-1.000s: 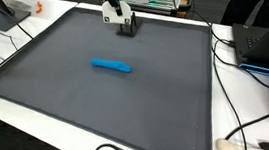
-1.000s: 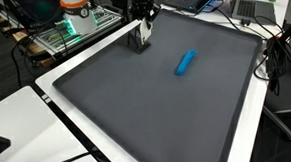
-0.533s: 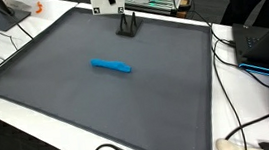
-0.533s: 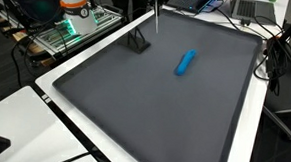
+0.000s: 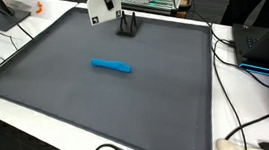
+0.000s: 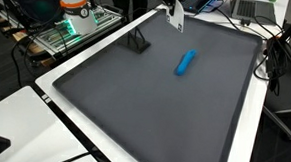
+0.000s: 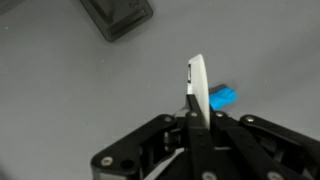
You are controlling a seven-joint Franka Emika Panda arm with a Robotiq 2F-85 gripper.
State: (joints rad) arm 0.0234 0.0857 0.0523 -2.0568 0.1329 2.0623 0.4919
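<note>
gripper (image 7: 198,120) seen closed on a thin white card (image 7: 199,88), pinched at its near edge in the wrist view and held on edge. in both exterior views the card (image 5: 97,8) is held in the air over the far part of the dark mat (image 5: 67,102) on the surface, close to but apart from the small black stand (image 5: 127,26). a blue marker (image 5: 111,65) lies flat near the mat's middle, untouched. judged so far: card is in hand and off the mat; not yet set down anywhere.
</note>
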